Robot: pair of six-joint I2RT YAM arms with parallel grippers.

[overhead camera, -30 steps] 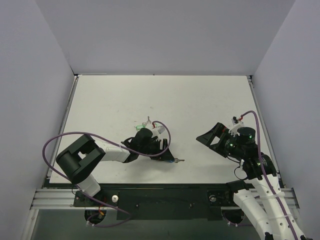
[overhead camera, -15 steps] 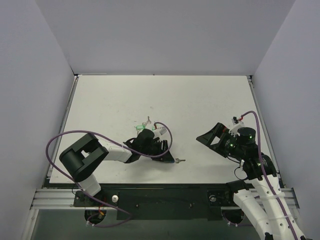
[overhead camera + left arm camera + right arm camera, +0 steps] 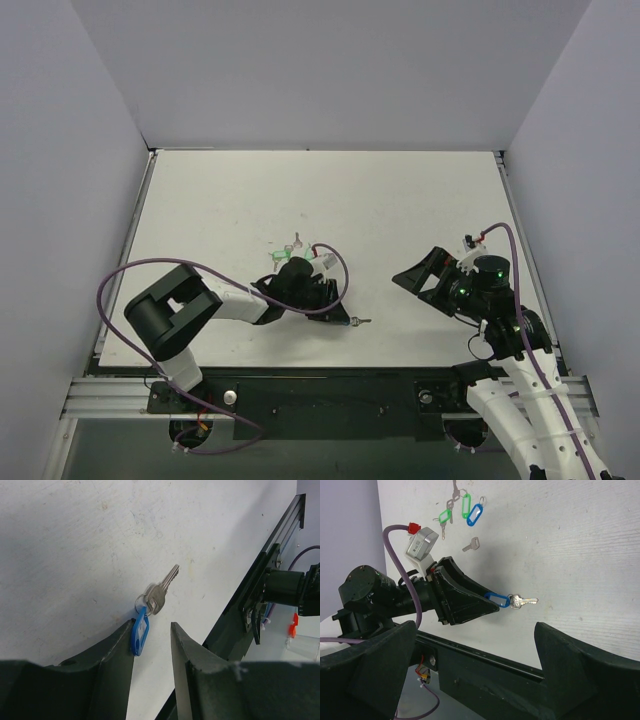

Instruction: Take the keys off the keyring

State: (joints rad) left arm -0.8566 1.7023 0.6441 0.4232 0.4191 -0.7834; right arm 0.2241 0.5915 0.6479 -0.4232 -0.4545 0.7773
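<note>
Now left end effector (image 3: 151, 625) flanks the keyring (image 3: 140, 630) tag.
Its jaws stand apart, unclamped; right end effector (image 3: 475, 627) spread wide.

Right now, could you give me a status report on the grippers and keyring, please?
Left gripper open, jaws straddling blue tag, not clamped. Right gripper wide open, clear. Key not yet off keyring. Nothing in the way.

Black arms (image 3: 230, 305) with white links carry looping purple cables (image 3: 150, 263) and green wrist lights (image 3: 490, 270).
</note>
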